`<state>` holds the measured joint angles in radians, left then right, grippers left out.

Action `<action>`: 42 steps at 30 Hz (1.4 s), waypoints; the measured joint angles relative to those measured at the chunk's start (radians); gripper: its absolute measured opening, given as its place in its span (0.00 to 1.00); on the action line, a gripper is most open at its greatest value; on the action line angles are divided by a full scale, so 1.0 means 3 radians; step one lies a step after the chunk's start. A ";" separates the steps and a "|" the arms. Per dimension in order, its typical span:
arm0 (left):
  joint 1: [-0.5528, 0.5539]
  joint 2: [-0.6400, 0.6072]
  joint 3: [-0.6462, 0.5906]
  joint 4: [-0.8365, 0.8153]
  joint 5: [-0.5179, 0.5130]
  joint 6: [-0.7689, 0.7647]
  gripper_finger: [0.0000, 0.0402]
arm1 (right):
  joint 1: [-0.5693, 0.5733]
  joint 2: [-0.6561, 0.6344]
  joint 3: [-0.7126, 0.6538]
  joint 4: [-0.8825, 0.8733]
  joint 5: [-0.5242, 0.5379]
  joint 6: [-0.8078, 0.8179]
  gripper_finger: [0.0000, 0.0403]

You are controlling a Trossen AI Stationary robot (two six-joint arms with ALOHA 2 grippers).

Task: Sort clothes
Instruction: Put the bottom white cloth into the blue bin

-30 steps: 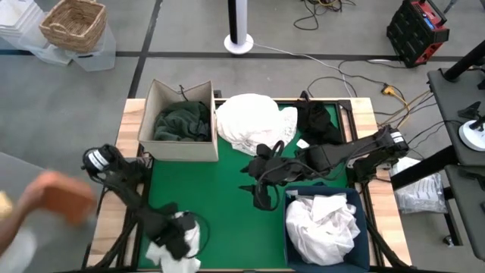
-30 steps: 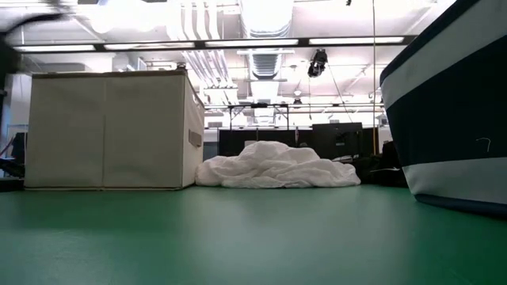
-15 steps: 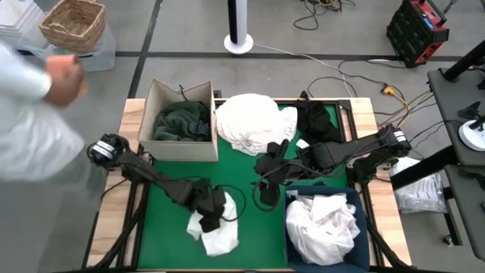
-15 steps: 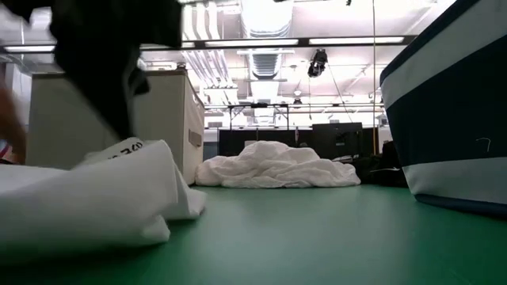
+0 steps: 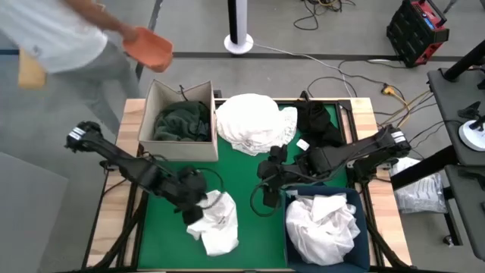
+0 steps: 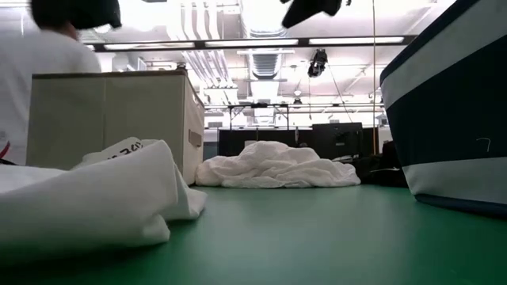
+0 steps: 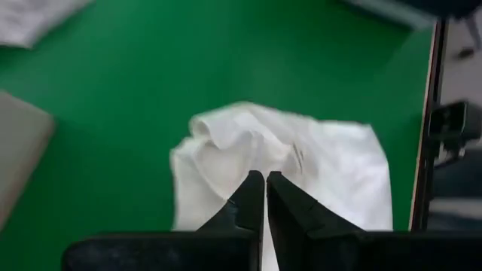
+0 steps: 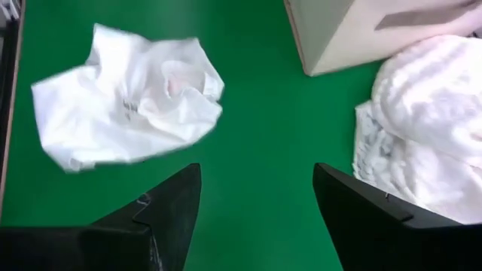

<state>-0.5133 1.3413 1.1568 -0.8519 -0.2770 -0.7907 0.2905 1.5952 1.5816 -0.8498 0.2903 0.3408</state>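
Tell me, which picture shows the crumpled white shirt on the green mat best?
The right wrist view: the white shirt lies whole and unblocked. The high view has the left gripper over its edge, the left wrist view hides part behind shut fingers, and the low view shows only its side.

The high view looks straight down on the whole counter (image 5: 235,193). The low view sits at counter level, facing the room (very close to the mat). Both wrist views look down closely, sharing the white garment (image 7: 301,162) (image 8: 128,102).
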 joint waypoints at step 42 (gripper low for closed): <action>-0.0028 -0.0873 0.0038 -0.0008 -0.1874 -0.0227 0.00 | -0.0001 0.2741 0.1541 0.0954 -0.0439 0.0173 0.57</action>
<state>-0.5217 1.0794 1.1683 -0.8543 -0.8391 -0.8589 0.2901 2.4176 2.0439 -0.5636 0.1586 0.3927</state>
